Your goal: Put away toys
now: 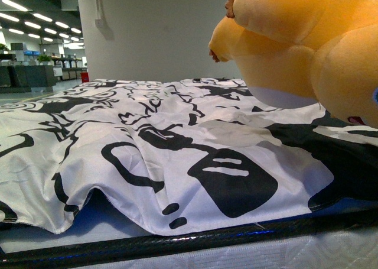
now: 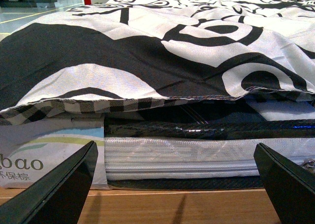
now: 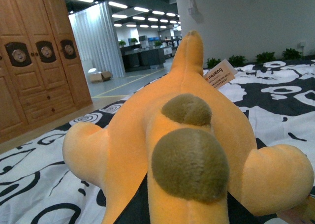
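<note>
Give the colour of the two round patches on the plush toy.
Olive-brown patches on an orange-yellow plush toy; they show best in the right wrist view.

The rounded orange-yellow plush toy with olive-brown patches hangs above the black-and-white bedcover.

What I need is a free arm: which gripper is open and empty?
The left gripper: its fingers stand wide apart with nothing between them. The right gripper is closed on the toy; its wrist view is filled by the orange plush toy.
</note>
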You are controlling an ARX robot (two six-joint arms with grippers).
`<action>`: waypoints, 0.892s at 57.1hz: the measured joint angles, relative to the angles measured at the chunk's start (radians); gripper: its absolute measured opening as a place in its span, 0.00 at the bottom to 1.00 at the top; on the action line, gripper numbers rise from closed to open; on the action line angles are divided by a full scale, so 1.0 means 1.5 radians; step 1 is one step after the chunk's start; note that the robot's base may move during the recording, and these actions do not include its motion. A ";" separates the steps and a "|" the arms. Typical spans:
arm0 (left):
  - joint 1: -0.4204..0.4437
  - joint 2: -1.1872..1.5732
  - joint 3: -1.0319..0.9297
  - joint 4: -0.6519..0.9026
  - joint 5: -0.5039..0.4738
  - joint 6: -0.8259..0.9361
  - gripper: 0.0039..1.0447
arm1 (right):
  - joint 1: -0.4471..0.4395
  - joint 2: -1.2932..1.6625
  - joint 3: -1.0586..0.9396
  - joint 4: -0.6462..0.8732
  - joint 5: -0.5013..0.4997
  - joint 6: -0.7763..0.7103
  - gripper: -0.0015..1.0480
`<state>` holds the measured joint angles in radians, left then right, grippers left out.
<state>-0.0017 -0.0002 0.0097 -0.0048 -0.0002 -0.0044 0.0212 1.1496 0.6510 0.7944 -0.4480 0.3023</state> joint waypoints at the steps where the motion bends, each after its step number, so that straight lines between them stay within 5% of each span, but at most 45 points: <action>1: 0.000 0.000 0.000 0.000 0.000 0.000 0.94 | 0.000 -0.001 0.000 -0.003 0.001 -0.001 0.09; 28: 0.000 0.000 0.000 0.000 0.000 0.000 0.94 | 0.003 -0.009 -0.004 -0.036 0.009 -0.011 0.09; 38: 0.000 0.000 0.000 0.000 0.000 0.000 0.94 | 0.036 -0.092 -0.040 -0.233 0.308 -0.146 0.09; 45: 0.000 0.000 0.000 0.000 0.000 0.000 0.94 | 0.026 -0.129 -0.104 -0.216 0.338 -0.170 0.09; 51: 0.000 0.000 0.000 0.000 0.000 0.000 0.94 | -0.001 -0.159 -0.153 -0.196 0.300 -0.181 0.09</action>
<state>-0.0017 -0.0002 0.0097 -0.0048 -0.0002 -0.0044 0.0196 0.9108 0.4210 0.4999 0.0017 0.0307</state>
